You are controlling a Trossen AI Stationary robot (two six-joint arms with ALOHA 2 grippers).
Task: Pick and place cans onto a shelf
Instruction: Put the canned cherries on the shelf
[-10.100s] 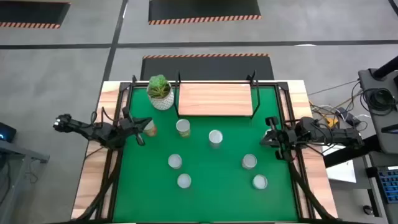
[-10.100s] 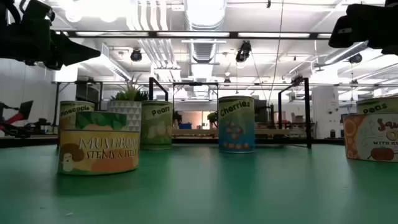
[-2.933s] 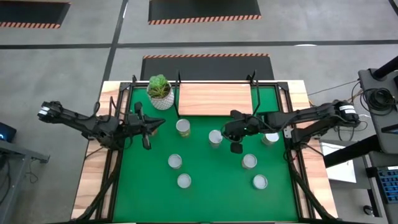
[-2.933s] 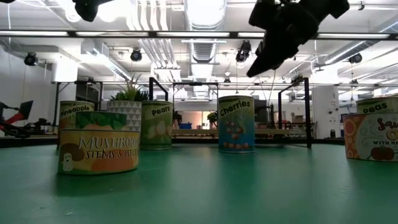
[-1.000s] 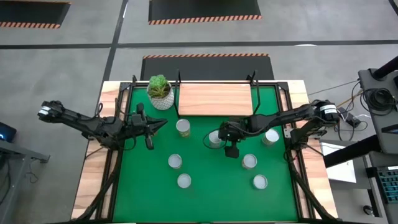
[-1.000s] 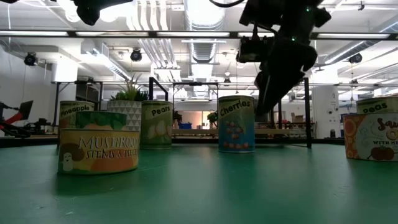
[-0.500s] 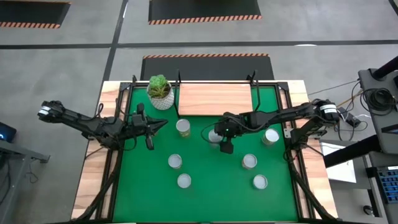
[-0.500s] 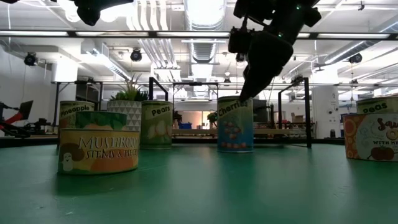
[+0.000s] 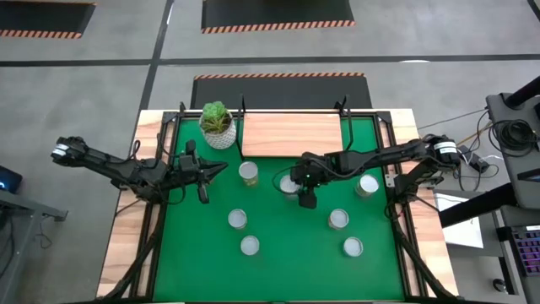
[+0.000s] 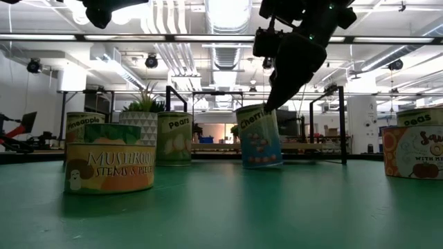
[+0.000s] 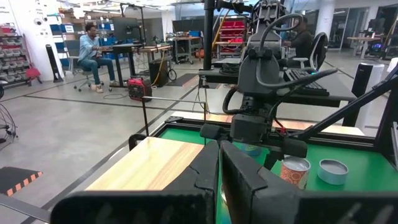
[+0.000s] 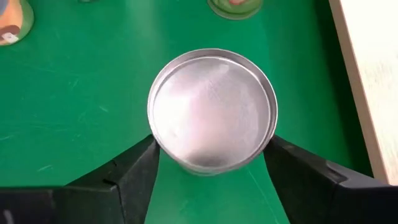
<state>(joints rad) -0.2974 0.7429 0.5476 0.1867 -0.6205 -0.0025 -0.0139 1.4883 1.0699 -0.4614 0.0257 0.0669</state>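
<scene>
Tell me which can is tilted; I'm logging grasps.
The Cherries can, between the right gripper fingers, leans; the Peas can and the others stand upright.

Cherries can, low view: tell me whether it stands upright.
No. The Cherries can leans to one side, with the right hand at its top rim.

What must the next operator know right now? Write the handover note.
Right gripper: shut on the cherries can mid-mat; the can is tilted.
Left gripper: shut, holding nothing, above the mat's left side.
Shelf: bare, at the mat's far edge.
Other seven cans: upright on the mat.
Done: one can gripped, none placed.
Left: all eight cans to shelve.
</scene>
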